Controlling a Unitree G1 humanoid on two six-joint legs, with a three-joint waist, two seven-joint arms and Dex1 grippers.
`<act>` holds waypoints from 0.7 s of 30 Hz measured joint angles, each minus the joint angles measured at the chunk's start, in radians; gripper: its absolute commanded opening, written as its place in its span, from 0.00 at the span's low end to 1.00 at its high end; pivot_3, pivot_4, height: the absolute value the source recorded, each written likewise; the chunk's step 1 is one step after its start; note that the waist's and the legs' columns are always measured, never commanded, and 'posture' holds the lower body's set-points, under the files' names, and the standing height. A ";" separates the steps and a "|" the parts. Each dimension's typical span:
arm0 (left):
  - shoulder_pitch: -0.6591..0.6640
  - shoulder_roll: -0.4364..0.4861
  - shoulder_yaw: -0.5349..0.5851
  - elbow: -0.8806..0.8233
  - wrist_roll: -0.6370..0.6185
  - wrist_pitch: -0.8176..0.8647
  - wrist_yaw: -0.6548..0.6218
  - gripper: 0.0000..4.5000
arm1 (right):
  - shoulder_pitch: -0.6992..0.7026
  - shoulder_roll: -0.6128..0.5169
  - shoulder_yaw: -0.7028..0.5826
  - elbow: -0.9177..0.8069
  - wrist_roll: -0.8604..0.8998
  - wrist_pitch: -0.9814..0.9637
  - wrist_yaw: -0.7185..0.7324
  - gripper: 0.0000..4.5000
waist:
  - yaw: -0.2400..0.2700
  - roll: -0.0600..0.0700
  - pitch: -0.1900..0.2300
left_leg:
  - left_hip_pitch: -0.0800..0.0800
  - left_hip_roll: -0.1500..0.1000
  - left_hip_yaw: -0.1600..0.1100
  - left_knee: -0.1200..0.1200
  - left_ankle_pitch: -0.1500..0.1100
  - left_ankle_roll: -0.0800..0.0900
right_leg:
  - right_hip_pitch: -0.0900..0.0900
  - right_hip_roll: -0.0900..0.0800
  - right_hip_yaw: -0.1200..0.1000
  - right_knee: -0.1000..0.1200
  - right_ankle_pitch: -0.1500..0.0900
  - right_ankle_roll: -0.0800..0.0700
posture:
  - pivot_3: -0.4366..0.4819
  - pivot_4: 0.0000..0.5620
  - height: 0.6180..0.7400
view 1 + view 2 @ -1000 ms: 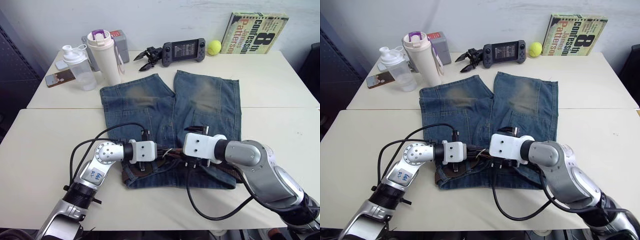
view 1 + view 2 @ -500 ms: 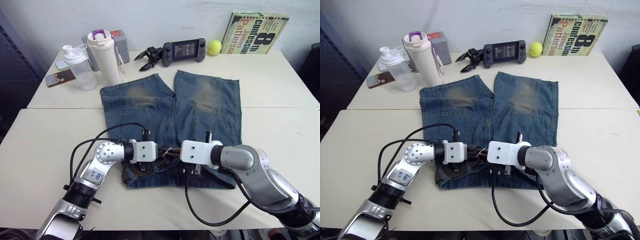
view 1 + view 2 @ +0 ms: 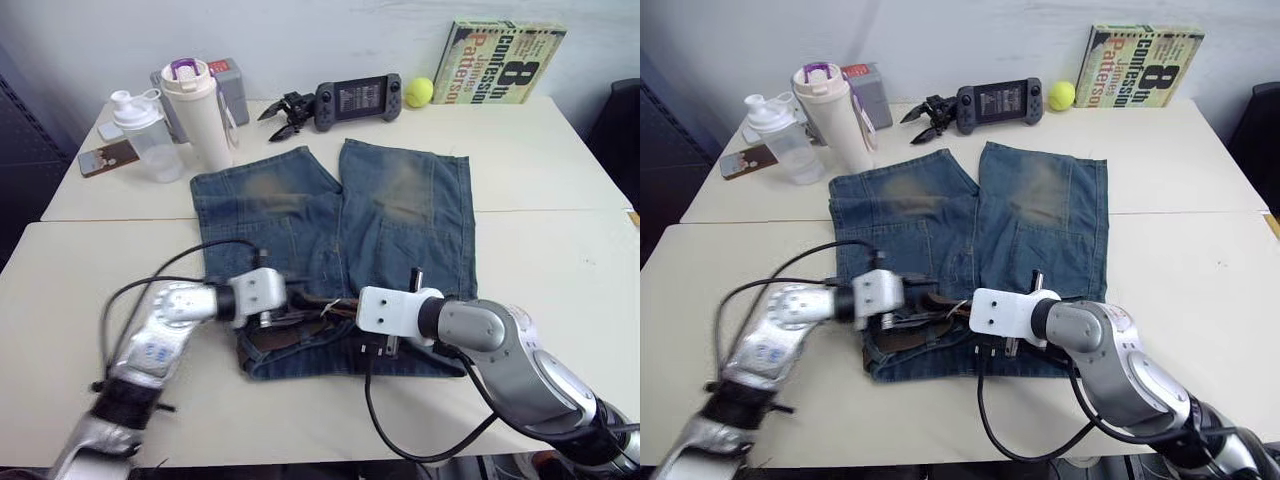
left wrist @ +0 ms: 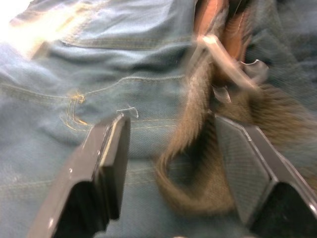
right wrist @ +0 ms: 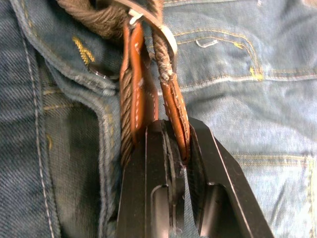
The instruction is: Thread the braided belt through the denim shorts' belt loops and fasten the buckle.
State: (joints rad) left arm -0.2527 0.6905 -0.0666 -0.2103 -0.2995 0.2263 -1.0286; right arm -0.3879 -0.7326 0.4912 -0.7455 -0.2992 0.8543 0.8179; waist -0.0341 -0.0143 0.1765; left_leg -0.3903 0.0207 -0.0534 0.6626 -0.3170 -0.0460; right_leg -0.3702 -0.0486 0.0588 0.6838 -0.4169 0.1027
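Observation:
The denim shorts (image 3: pixel 400 210) lie flat on the table, waistband toward me. The braided belt (image 3: pixel 296 336) runs along that waistband. My left gripper (image 4: pixel 171 126) is open over the shorts' left front. A curl of the brown belt (image 4: pixel 193 148) lies between its fingers (image 4: pixel 111 163), untouched by them. The silver buckle (image 4: pixel 233 69) sits just beyond them. My right gripper (image 5: pixel 172 130) is shut on the belt's tan leather end (image 5: pixel 130 99), at the waistband's middle beside the fly.
Along the far side of the table (image 3: pixel 560 260) stand a clear shaker (image 3: pixel 140 130), a white bottle (image 3: pixel 200 110), a grey box (image 3: pixel 228 80), a phone (image 3: pixel 95 158), a black claw part (image 3: pixel 285 108), a game console (image 3: pixel 360 97), a tennis ball (image 3: pixel 419 91) and a book (image 3: pixel 500 62).
My left gripper has opened, let go of the belt and drawn back to the left. My right gripper closed on the belt's tan end. The camera has shifted a little.

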 measured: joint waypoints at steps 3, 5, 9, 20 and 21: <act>0.059 0.072 0.090 -0.088 -0.170 0.161 -0.053 0.63 | 0.011 0.005 -0.015 0.001 0.001 -0.010 -0.018 0.00 | 0.006 0.000 0.000 | 0.000 -0.001 -0.003 0.000 0.001 -0.001 | 0.003 -0.002 0.000 -0.001 0.000 0.000 | 0.48 0.27 0.99; 0.096 0.100 0.111 -0.100 -0.216 0.215 -0.073 0.57 | 0.023 0.006 -0.029 0.001 0.004 -0.022 -0.027 0.00 | 0.007 0.001 0.001 | 0.000 -0.003 -0.005 0.000 0.001 -0.001 | 0.004 -0.004 0.000 -0.002 0.000 0.000 | 0.48 0.27 0.99; 0.107 0.060 0.100 -0.103 -0.247 0.256 -0.064 0.27 | 0.043 0.006 -0.031 -0.001 0.006 -0.031 -0.035 0.00 | 0.007 0.001 0.001 | 0.000 -0.005 -0.009 0.000 0.001 -0.001 | 0.006 -0.005 -0.001 -0.003 0.000 0.000 | 0.48 0.27 0.99; 0.159 0.090 -0.072 -0.050 0.012 -0.046 -0.071 0.01 | 0.177 0.001 -0.135 -0.091 0.044 -0.045 -0.041 0.00 | 0.009 0.002 0.001 | 0.003 -0.005 -0.011 -0.001 0.001 0.000 | 0.012 -0.006 -0.002 -0.009 0.000 0.000 | 0.48 0.27 0.99; 0.153 0.093 -0.083 -0.037 0.033 -0.089 -0.065 0.01 | 0.233 -0.002 -0.187 -0.113 0.063 -0.071 -0.042 0.00 | 0.011 0.003 0.000 | 0.003 -0.006 -0.011 -0.001 0.001 0.000 | 0.014 -0.006 -0.002 -0.011 0.000 0.000 | 0.48 0.27 0.99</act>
State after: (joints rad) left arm -0.0997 0.7836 -0.1493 -0.2471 -0.2664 0.1374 -1.0941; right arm -0.1550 -0.7345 0.3040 -0.8589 -0.2365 0.7837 0.7760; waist -0.0234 -0.0116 0.1766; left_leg -0.3872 0.0151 -0.0640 0.6612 -0.3163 -0.0462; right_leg -0.3566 -0.0543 0.0563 0.6731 -0.4169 0.1027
